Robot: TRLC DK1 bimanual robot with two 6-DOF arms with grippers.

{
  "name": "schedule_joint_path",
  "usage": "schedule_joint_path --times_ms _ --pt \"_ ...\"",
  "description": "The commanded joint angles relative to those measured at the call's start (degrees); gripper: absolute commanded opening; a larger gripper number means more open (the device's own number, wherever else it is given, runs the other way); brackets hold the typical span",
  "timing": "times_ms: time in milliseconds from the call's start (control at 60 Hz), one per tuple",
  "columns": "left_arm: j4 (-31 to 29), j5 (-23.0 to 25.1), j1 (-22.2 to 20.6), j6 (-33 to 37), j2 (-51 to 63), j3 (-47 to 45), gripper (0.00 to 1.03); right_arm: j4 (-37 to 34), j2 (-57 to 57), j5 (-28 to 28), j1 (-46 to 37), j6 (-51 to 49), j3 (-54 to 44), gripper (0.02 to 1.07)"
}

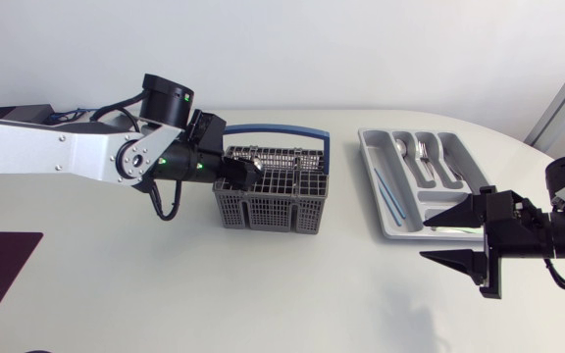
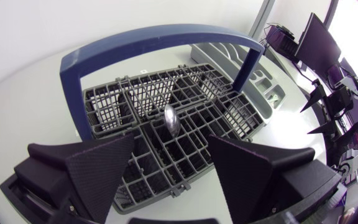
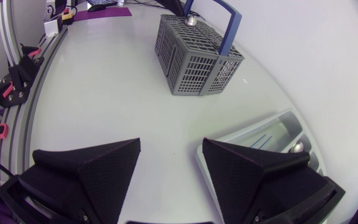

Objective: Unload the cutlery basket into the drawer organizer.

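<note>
- Left gripper [image 2: 173,148]: fingers spread wide, holding nothing, hanging just above the cutlery basket [image 1: 268,199] at mid-table.
- One spoon [image 2: 171,119] stands bowl-up in a middle cell of the basket, clear of both fingers.
- Blue handle [image 1: 278,128] arches over the basket.
- Drawer organizer [image 1: 369,149] sits right of the basket, apart from it, with forks and spoons [image 1: 425,157] inside.
- Right gripper [image 1: 427,238]: fingers apart, empty, at the organizer's near end.

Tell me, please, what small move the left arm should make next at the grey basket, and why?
Probably lower the left gripper a little and close it on the silver metal utensil with the rounded end. That utensil stands upright in the grey plastic mesh cutlery basket with the blue handle, just ahead of the open fingers, which do not touch it.
</note>
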Motion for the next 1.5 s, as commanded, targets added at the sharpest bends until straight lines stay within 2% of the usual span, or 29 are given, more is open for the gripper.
schedule_joint_path --times_ms 0,317,633,883,1033,1267,1483 --pt "1.17 0.36 -0.60 -2.21 -1.11 -1.02 0.87 0.89 -0.63 -0.70 0.57 0.93 -1.79 0.75" --pt "4.34 0.36 -1.48 -3.62 0.21 -0.58 0.84 1.42 -0.54 -0.87 0.40 0.84 -2.23 0.75" --pt "4.69 0.36 -1.48 -4.23 2.93 1.27 0.81 1.85 -0.37 -0.87 0.40 0.84 -2.32 0.75" --pt "6.45 0.80 -1.91 -4.85 4.95 2.59 0.56 2.38 0.07 -0.87 0.40 0.67 -2.41 0.75" --pt "6.97 0.80 -2.27 -4.94 6.09 3.46 0.46 2.82 0.60 -0.87 0.31 0.67 -2.49 0.75" --pt "7.06 0.97 -2.44 -5.11 7.33 3.82 0.16 3.52 1.13 -0.87 0.31 0.67 -2.41 0.75" --pt "8.38 1.85 -2.09 -5.20 7.33 2.67 0.13 3.61 1.57 -0.87 0.48 0.67 -2.41 0.75"
